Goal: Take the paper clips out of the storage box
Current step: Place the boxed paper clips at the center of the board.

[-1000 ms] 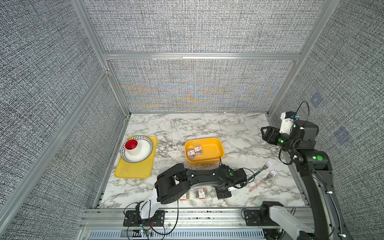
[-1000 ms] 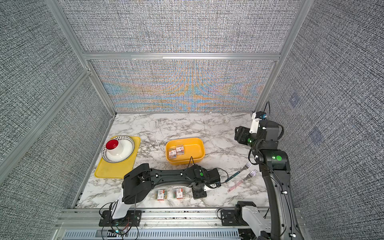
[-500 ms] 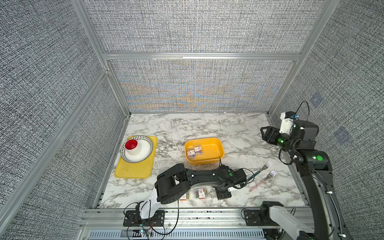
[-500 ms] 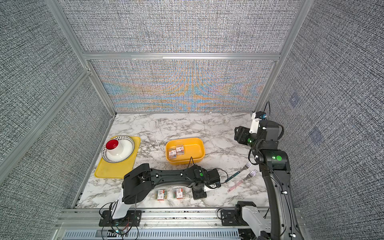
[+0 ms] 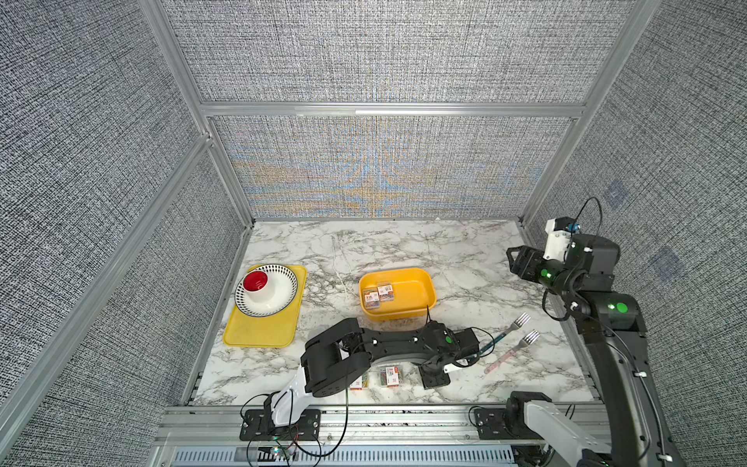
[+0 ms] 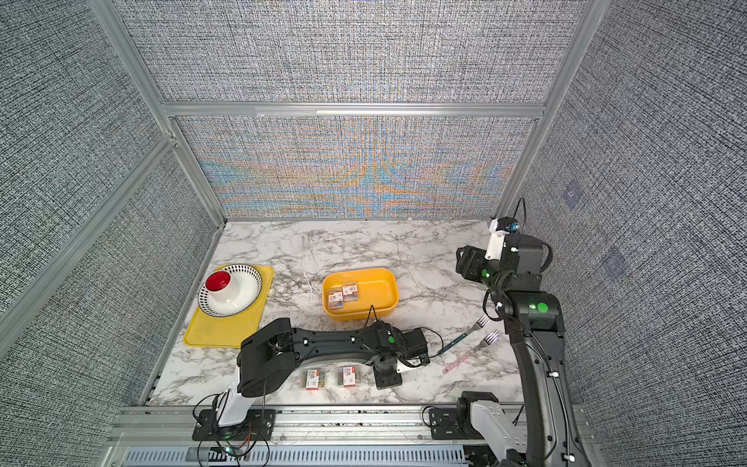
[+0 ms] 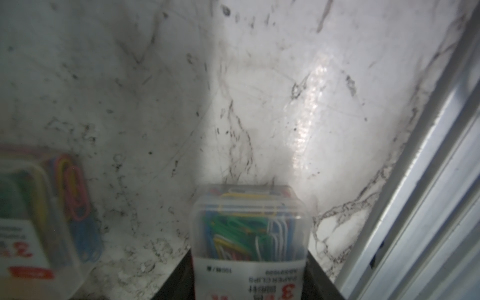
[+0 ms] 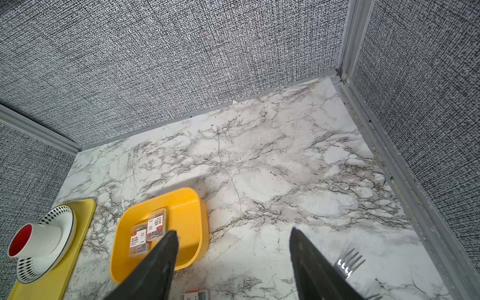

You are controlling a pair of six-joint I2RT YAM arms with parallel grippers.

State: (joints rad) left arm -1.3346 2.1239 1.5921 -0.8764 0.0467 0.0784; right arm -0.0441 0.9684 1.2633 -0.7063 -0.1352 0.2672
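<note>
Still no change: your left gripper (image 7: 249, 262) stayed clamped on paper clip case (image 7: 249, 228); right gripper (image 8: 233, 231) stood apart, empty; two cases (image 5: 378, 295) remained in storage box (image 5: 412, 293).

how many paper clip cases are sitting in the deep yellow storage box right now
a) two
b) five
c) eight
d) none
a: in both top views just two labelled cases lie side by side at one end of the storage box, and the rest of its floor shows bare yellow.
</note>
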